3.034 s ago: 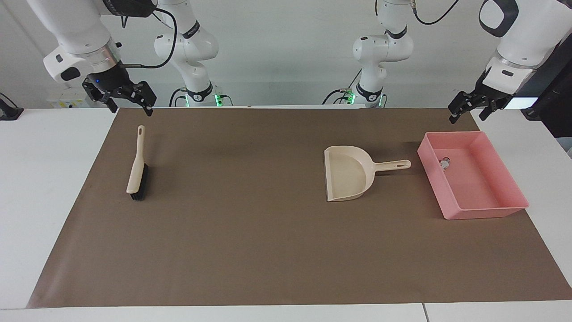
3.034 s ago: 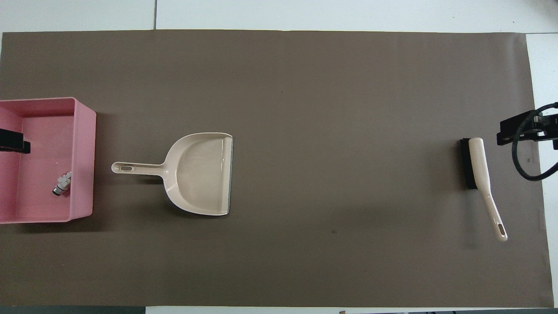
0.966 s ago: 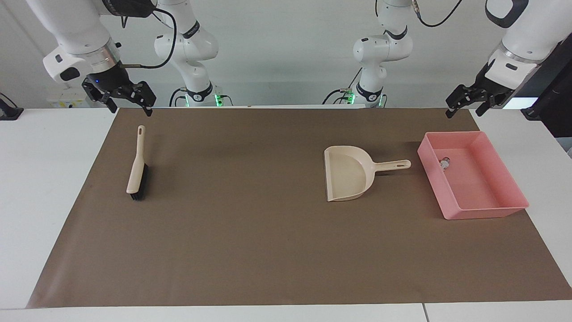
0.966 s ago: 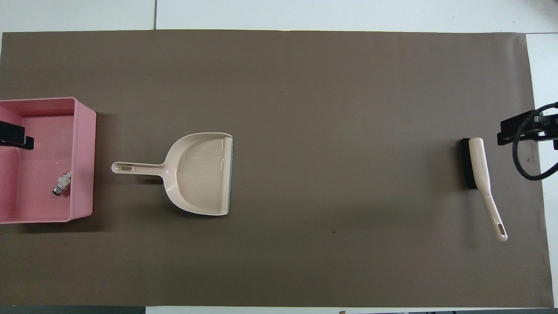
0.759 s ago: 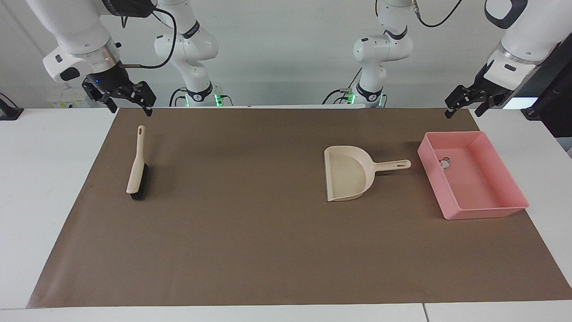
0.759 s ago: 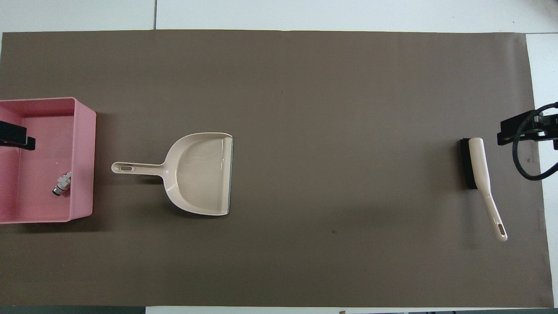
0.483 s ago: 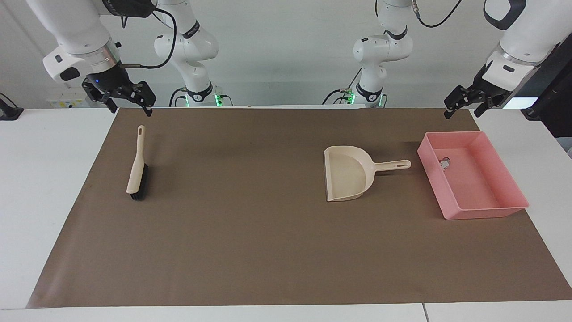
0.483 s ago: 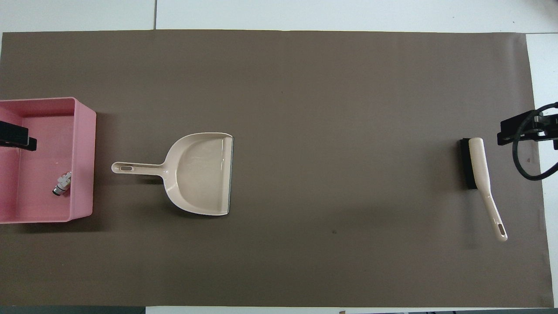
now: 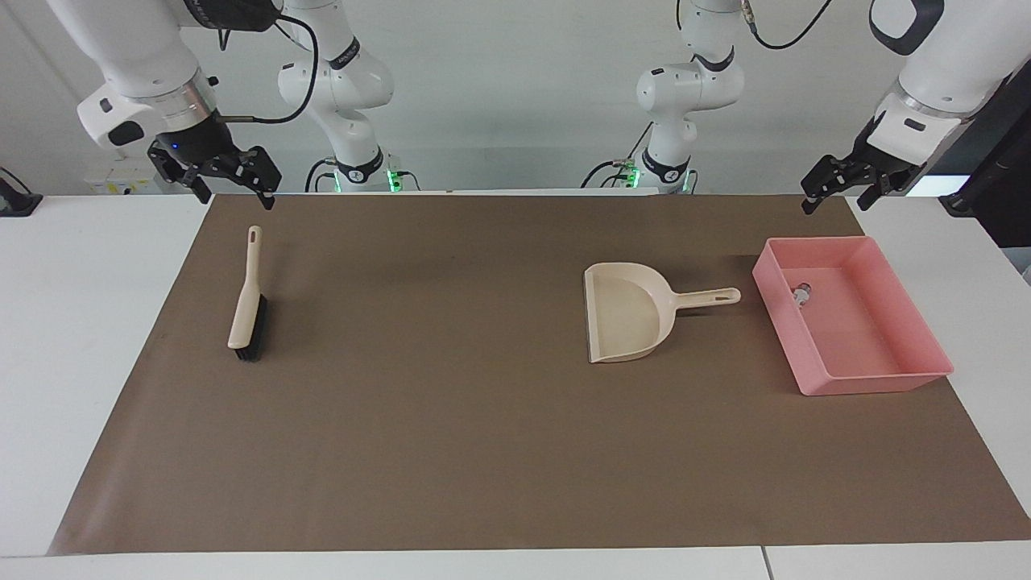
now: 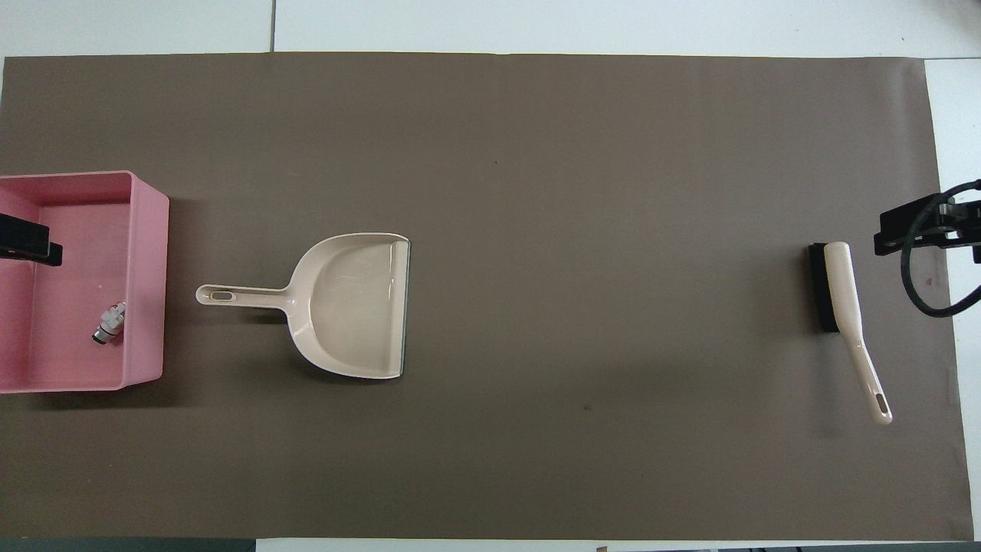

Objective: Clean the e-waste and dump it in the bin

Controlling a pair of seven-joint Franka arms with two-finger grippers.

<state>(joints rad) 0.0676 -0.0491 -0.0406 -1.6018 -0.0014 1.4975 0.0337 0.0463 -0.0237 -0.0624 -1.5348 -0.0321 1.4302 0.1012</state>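
The e-waste (image 9: 802, 295) (image 10: 109, 322), a tiny white piece with a dark end, lies inside the bin (image 9: 878, 379) (image 10: 149, 284). The bin is a shallow pink tray at the left arm's end of the brown mat. My left gripper (image 9: 835, 201) hangs open and empty, high in the air above the bin's end of the mat. My right gripper (image 9: 238, 199) also hangs open and empty, above the mat by the brush head at the right arm's end. Neither gripper touches anything.
A beige dustpan (image 9: 628, 312) (image 10: 352, 305) lies flat on the mat beside the bin, its handle pointing at the bin. A beige brush with black bristles (image 9: 246, 302) (image 10: 839, 299) lies at the right arm's end. White table borders the mat (image 9: 451, 435).
The left gripper has risen a little and drifted slightly toward the table's middle. The right arm, the dustpan, the brush, the bin and the e-waste have not moved.
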